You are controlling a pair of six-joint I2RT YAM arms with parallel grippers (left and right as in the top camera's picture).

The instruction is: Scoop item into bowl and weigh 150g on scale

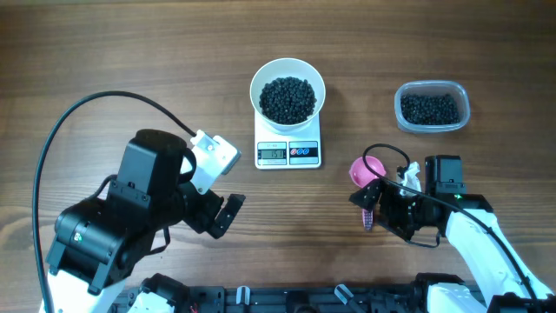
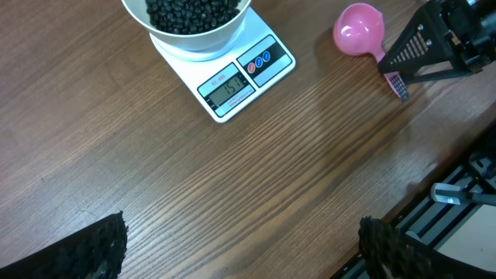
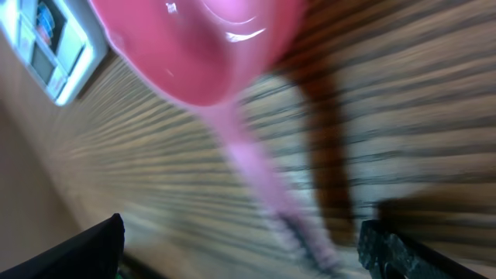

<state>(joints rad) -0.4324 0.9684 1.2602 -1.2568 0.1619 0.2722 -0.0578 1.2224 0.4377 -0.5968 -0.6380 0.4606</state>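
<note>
Black beans fill the white bowl, which sits on the scale mid-surface. The right tool gapes wide astride the handle of the pink scoop, apparently gripping nothing, though its close view is blurred. The left tool is wide open and empty. Risk: a withdrawing finger could snag the handle and skid the scoop into the scale.

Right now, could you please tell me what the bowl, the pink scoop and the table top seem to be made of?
The bowl looks like glazed ceramic or hard plastic: smooth, plain white walls; I cannot tell which. The pink scoop looks like moulded plastic: uniform colour, shiny highlights in its cup. The table top looks like wood or laminate: brown grain lines, matte.
</note>
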